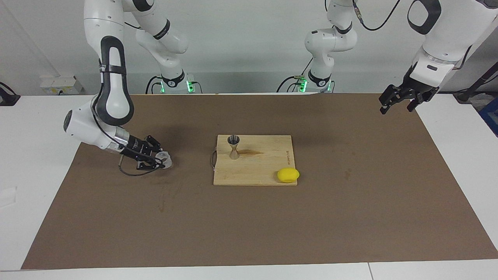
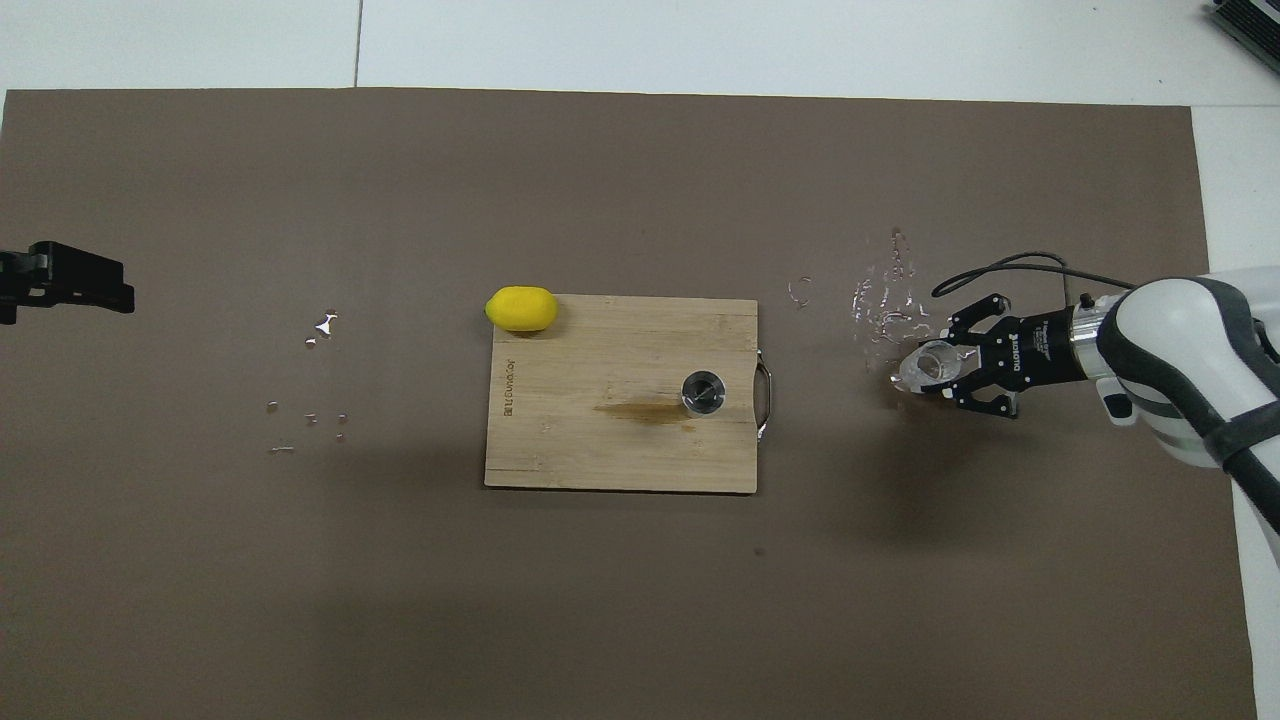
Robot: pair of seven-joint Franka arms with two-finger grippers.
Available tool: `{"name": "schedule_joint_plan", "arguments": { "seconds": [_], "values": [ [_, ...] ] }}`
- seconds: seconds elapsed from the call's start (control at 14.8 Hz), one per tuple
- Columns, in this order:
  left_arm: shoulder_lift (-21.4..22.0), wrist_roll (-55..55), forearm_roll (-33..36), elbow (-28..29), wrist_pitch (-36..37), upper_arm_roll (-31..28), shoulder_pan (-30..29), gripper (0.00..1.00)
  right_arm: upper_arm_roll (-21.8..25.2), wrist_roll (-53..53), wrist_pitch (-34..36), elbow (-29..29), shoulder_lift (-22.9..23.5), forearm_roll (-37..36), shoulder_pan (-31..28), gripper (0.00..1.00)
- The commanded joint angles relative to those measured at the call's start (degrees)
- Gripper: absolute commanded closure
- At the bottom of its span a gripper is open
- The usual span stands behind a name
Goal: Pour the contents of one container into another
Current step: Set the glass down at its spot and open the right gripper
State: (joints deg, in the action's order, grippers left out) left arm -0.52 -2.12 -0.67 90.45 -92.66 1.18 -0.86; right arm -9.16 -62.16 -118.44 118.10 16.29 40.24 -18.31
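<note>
Clear cylindrical cup (image 1: 165, 158), hourglass metal jigger (image 1: 234, 147)

My right gripper (image 1: 161, 160) surrounds the small clear cup (image 1: 165, 159) low over the brown mat, well apart from the silvery hourglass jigger (image 1: 234, 147) standing upright on the wooden board (image 1: 268, 171).

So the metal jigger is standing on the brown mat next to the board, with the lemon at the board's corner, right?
Not quite. The jigger stands upright on the wooden board itself, near its handle end, as the overhead view shows plainly. The lemon is indeed at the board's corner.
</note>
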Motion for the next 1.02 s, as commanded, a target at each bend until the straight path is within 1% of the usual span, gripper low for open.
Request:
{"name": "schedule_joint_plan", "arguments": {
  "seconds": [0.0,0.07,0.2,0.34,0.41,0.47,0.54,0.81,0.95],
  "values": [
    [1.31,-0.69,0.23,1.57,-0.33,-0.30,0.33,0.00,-0.78,2.04,-1.79,2.30,-1.09,2.30,-1.12,0.88],
    [1.31,-0.69,0.23,1.57,-0.24,-0.30,0.33,0.00,-0.78,2.13,-2.75,3.26,-1.26,2.30,-1.55,0.77],
    [1.31,-0.69,0.32,1.57,-0.24,-0.30,0.33,0.00,-0.78,2.13,-4.07,3.71,-1.35,2.30,-1.64,0.49],
    [1.31,-0.78,0.23,1.57,-0.24,-0.30,0.33,0.00,-0.69,2.13,-4.08,3.80,-1.53,2.30,-1.73,0.35],
    [1.31,-0.69,0.32,1.57,-0.24,-0.30,0.33,0.00,-0.69,2.48,-3.99,3.80,-1.87,2.30,-1.73,0.22],
    [1.31,-0.69,0.32,1.57,-0.24,-0.30,0.33,0.00,-0.69,3.27,-3.64,3.80,-2.66,2.30,-1.82,0.15],
    [1.31,-0.69,0.23,1.57,-0.24,-0.30,0.33,0.00,-0.60,4.15,-3.46,3.98,-3.36,2.30,-1.91,0.05],
    [1.31,-0.69,0.23,1.66,-0.33,-0.30,0.33,0.00,-0.60,9.06,-3.20,5.47,-7.32,2.04,-2.08,0.01],
    [1.31,-0.69,0.23,1.66,-0.24,-0.30,0.33,0.00,-0.60,11.62,-2.94,5.74,-8.73,1.25,-1.47,0.01]
  ]
}}
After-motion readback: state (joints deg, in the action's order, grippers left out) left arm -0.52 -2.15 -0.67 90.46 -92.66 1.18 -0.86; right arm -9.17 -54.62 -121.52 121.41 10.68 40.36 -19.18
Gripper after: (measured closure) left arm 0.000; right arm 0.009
